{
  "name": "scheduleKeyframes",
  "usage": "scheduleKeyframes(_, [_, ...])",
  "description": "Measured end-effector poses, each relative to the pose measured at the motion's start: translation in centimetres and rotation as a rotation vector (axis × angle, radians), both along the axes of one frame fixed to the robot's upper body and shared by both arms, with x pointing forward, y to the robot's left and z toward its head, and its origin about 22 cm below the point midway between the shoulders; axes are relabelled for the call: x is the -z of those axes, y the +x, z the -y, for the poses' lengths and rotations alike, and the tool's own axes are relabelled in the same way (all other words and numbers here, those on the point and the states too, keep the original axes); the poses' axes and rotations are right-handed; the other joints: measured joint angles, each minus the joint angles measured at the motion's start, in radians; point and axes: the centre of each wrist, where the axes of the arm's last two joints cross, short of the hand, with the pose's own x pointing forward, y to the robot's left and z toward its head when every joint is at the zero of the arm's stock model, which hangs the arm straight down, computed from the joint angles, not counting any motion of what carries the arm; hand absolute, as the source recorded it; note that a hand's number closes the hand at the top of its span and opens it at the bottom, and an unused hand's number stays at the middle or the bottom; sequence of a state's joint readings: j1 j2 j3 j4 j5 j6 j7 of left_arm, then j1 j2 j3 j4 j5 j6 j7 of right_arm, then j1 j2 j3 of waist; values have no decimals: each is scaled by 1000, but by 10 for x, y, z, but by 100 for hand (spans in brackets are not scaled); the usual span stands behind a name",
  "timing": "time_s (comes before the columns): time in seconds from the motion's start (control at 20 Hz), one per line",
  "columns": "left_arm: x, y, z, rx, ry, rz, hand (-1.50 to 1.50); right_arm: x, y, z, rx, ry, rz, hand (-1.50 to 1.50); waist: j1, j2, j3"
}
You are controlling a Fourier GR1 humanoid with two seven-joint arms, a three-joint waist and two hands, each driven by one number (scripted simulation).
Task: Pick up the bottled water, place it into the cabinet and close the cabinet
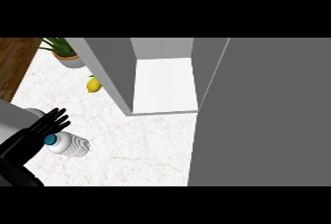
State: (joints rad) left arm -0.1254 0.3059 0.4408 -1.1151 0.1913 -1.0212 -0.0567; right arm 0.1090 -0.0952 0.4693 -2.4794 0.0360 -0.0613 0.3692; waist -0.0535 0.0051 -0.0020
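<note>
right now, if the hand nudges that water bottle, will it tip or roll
It probably tips easily: the bottled water looks upright and narrow on the smooth marble counter. Once down, its round ribbed body would likely roll. The ribs should help the left hand grip.

Surface (142, 148) white, faint grey veining; bottled water (72, 146) white, ribbed, teal cap (50, 140); left hand (45, 124) black; lemon (93, 85) yellow; cabinet (271, 109) grey, white inside; plant (58, 44) green, pot (72, 61) grey.

A potted plant (66, 55) (green spiky leaves, pale grey pot) stands at the far left of the white marbled tabletop (135, 144). A yellow lemon (93, 85) lies near it, not touching. Brown wood (13, 61) borders the tabletop's left edge.
</note>
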Motion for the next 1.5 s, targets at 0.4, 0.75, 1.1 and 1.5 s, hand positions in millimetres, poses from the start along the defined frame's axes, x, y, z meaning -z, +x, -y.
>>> scheduleKeyframes(0.4, [39,12,17,-44,-8,-28,-150,-1,1,2,20,-10,0,-150,7,2,-5])
scheduleKeyframes(0.75, [64,18,30,-114,-7,-12,-150,1,-1,1,19,-7,-5,-150,7,3,-5])
scheduleKeyframes(1.1, [70,34,43,-97,-27,1,150,2,-3,0,14,-14,-9,-150,8,2,-4])
scheduleKeyframes(1.5, [66,42,70,-16,68,199,150,4,-3,2,29,-18,-15,-150,19,-3,-3])
